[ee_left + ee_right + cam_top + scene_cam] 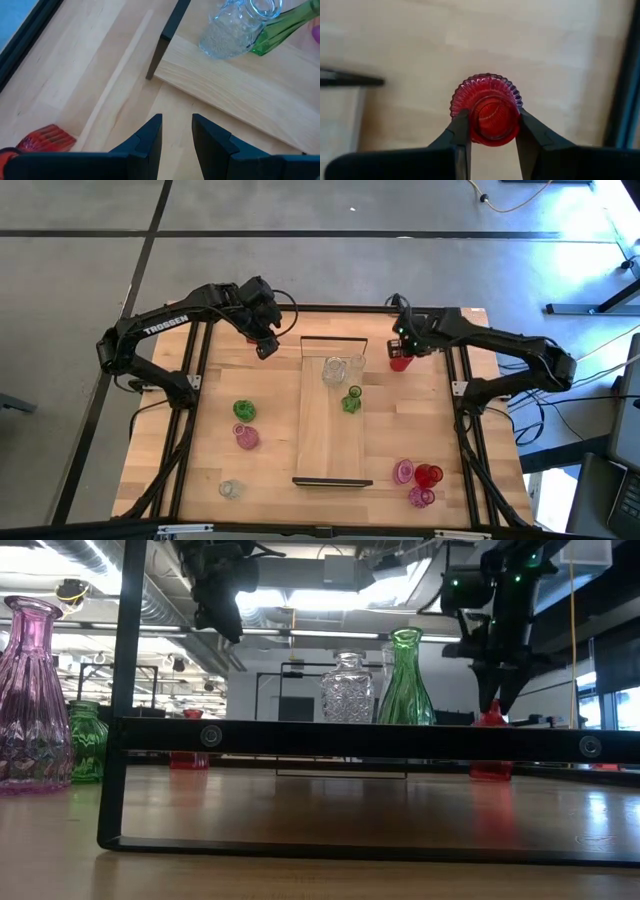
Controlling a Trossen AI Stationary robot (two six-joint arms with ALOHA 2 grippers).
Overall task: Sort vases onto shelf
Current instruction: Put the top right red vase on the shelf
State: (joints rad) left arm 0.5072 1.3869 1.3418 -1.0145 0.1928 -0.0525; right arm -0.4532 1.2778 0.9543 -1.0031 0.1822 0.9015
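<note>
Red glass in your right tool: the right tool [492, 131] has its two dark fingers pressed on either side of a ribbed red vase [487, 111], seen from above with its scalloped rim between them; you see a narrow gap filled by glass.
Right tool place: in the high view the right tool [401, 352] holds the red vase [400, 362] up off the desk [270, 450] just beside the shelf [325, 435], near its far right corner.
Left tool: your left tool [176, 131] holds nothing; its fingers stand a little apart with bare wood showing between them.
Left tool place: the left tool [265, 345] hangs above the desk off the shelf's far left corner, clear of the dark end frame [167, 35].
On the shelf: a clear patterned vase [335, 370] and a green vase [351, 401] stand close together toward the far end; the near half of the board is bare.
Left of the shelf: a green vase [244, 410] and a pink vase [246, 437] stand close together and a clear vase [230, 489] stands apart on the desk.
Right near corner: a pink vase [404, 471], a red vase [428, 476] and another pink vase [421, 497] cluster tightly.
Edges: thin dark frames rise at both short ends of the shelf; the near frame [300, 735] crosses the low view.
Textures: light wood board, butcher-block desk, translucent ribbed and cut glass.
</note>
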